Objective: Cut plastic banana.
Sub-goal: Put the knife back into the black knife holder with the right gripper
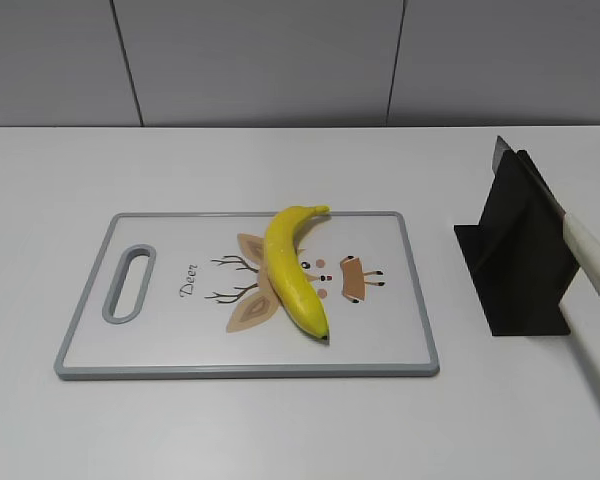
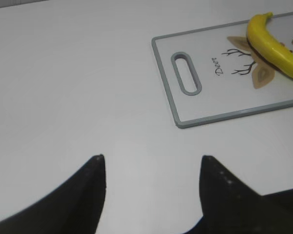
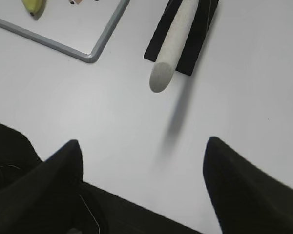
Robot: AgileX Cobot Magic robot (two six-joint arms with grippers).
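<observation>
A yellow plastic banana lies whole on a white cutting board with a grey rim and a deer drawing. It also shows in the left wrist view and its tip in the right wrist view. A knife with a white handle rests in a black stand to the right of the board; the handle juts toward me in the right wrist view. My left gripper is open and empty over bare table, left of the board. My right gripper is open and empty, short of the handle's end.
The board has a handle slot at its left end. The white table runs back to a grey panelled wall. Neither arm shows in the exterior view.
</observation>
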